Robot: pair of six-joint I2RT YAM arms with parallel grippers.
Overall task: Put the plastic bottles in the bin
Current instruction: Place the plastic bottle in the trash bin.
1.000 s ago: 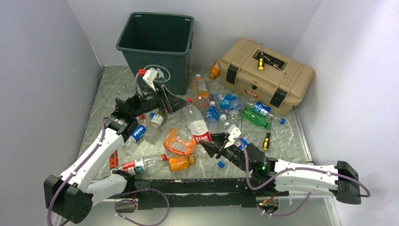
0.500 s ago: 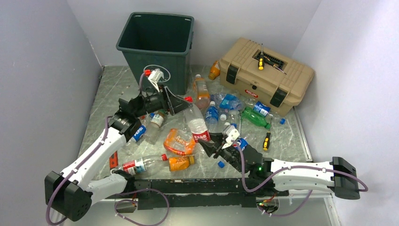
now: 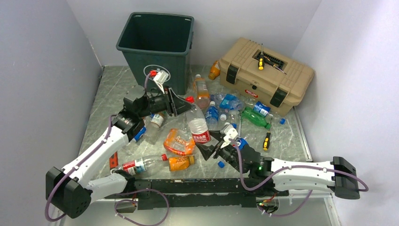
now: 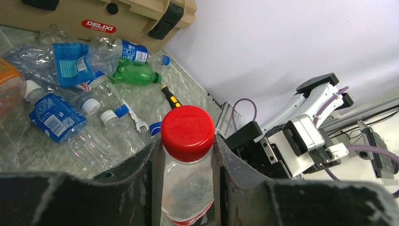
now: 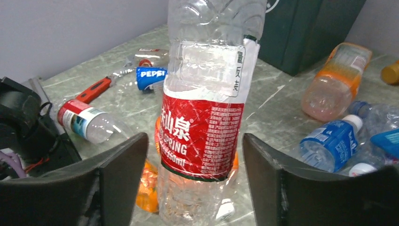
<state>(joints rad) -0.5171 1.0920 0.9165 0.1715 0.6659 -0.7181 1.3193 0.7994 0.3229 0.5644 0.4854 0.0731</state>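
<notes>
A clear bottle (image 3: 198, 123) with a red label and red cap (image 4: 187, 133) is held tilted in the air above the litter in front of the dark green bin (image 3: 155, 61). My left gripper (image 3: 185, 105) is shut on its neck just under the cap, fingers (image 4: 153, 165) pressed to both sides. My right gripper (image 3: 210, 147) is open around the bottle's lower body (image 5: 204, 117), with a gap on each side. Several more plastic bottles lie on the table: a green one (image 3: 255, 117), an orange one (image 3: 201, 92), a blue-labelled one (image 3: 211, 113) and a Pepsi one (image 5: 150, 77).
A tan toolbox (image 3: 266, 75) sits at the back right with a screwdriver on its lid. Another yellow-handled screwdriver (image 3: 266, 140) lies right of my right gripper. A crushed orange bottle (image 3: 179, 141), a small orange one (image 3: 181, 162) and a red-capped clear one (image 3: 139, 165) lie near the front.
My left gripper has moved right and closed on the bottle's neck. My right gripper has let go of the bottle's body and opened.
</notes>
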